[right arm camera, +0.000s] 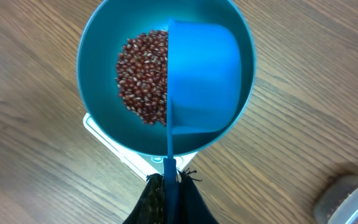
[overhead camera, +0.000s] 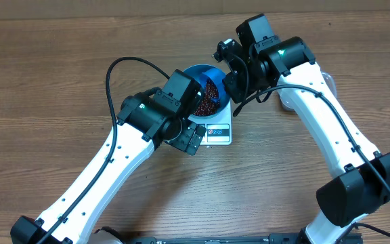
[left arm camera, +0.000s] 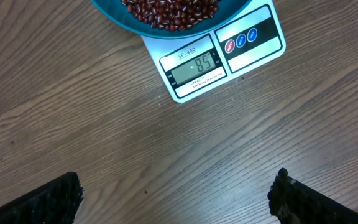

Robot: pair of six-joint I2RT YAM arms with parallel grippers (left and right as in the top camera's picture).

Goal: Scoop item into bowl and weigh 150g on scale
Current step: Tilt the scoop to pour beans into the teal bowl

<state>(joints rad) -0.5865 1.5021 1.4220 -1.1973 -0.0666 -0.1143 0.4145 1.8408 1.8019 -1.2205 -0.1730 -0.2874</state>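
1. Worktop [left arm camera: 104, 130]: brown wood grain, matt.
2. Bowl [right arm camera: 98, 74]: smooth blue plastic with a soft sheen.
3. Scoop [right arm camera: 204, 74]: the same smooth blue plastic.
4. Beans [right arm camera: 142, 74]: red-brown skins, slightly glossy.
5. Scale [left arm camera: 219, 65]: smooth white plastic, grey display window.
6. Left hand [left arm camera: 176, 202]: fingers [left arm camera: 42, 202] black, rough-textured, matt.
7. Tub [right arm camera: 353, 202]: clear plastic.

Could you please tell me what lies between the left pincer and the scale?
Only bare wooden table lies between the open left pincer and the scale. The left wrist view shows this.
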